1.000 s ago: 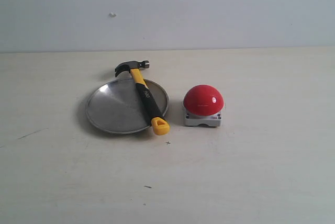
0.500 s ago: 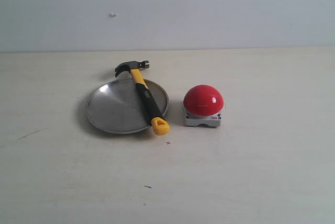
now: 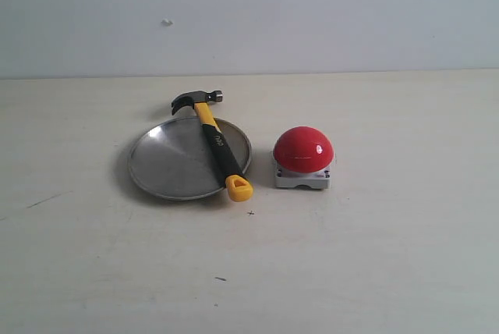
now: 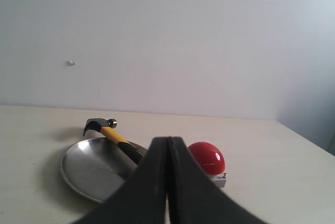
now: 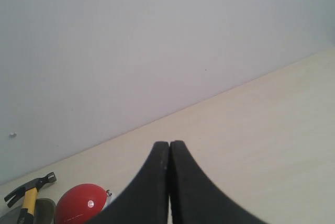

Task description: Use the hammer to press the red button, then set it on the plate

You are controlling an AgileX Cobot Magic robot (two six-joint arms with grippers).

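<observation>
The hammer (image 3: 214,142) lies across the right side of the silver plate (image 3: 168,162), its dark head past the far rim and its yellow looped end over the near rim. The red button (image 3: 302,149) stands on its grey base just right of the plate. No arm shows in the exterior view. In the left wrist view my left gripper (image 4: 168,140) is shut and empty, well back from the hammer (image 4: 112,134), plate (image 4: 86,169) and red button (image 4: 207,157). My right gripper (image 5: 169,144) is shut and empty too, far from the red button (image 5: 79,203) and hammer (image 5: 29,188).
The things rest on a pale beige table (image 3: 374,256) with a few small dark marks. A plain white wall (image 3: 312,14) rises behind the far edge.
</observation>
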